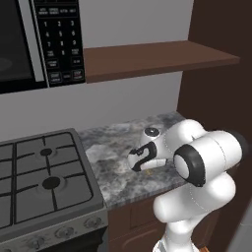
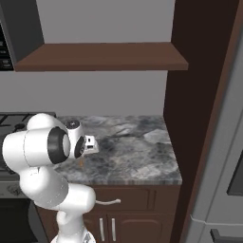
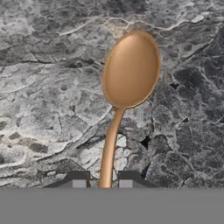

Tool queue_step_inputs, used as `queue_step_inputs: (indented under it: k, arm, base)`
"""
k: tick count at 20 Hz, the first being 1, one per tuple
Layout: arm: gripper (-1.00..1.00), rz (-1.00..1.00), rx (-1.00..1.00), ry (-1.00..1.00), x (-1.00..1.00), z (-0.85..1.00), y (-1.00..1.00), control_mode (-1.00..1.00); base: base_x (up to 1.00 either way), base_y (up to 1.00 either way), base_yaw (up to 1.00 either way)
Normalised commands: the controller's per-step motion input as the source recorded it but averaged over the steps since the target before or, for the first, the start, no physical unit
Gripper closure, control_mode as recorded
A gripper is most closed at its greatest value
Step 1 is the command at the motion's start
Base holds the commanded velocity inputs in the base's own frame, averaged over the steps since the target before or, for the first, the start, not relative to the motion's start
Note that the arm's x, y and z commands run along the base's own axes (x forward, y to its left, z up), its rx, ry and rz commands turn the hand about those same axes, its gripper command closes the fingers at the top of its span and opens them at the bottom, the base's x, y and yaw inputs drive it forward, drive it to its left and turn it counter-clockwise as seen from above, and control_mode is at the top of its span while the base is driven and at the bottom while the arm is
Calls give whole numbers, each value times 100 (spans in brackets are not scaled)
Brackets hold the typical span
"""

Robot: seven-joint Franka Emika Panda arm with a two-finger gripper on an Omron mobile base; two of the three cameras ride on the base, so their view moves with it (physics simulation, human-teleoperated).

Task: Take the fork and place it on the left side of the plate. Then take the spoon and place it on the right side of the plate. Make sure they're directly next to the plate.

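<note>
Spoon (image 3: pixel 130 72) above grey marbled counter (image 3: pixel 39 87), handle between claw (image 3: pixel 102 180) fingertips.

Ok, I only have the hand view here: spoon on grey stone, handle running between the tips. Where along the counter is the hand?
Observer: The gripper is low over the counter, near its front edge and close to the stove.
Operator: What's at the counter's other end?
Observer: A tall dark cabinet closes off the right end.
Operator: Anything overhead?
Observer: A brown shelf runs along the wall above the counter.
</note>
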Motion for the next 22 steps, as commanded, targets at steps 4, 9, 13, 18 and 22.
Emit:
queue_step_inputs:
  k: [4, 9, 13, 18, 22]
  arm:
    - [100, 12, 0, -16, 0, 0, 16, -100]
    - [100, 12, 0, -15, -5, 4, 4, -100]
    - [100, 12, 0, -22, -26, 46, 0, -100]
    - [100, 5, 0, -9, -38, 76, 0, -100]
    - [100, 0, 4, 2, -45, 70, 0, -100]
  base:
    - [0, 0, 0]
    - [0, 0, 0]
    - [0, 0, 0]
    - [0, 0, 0]
    - [0, 0, 0]
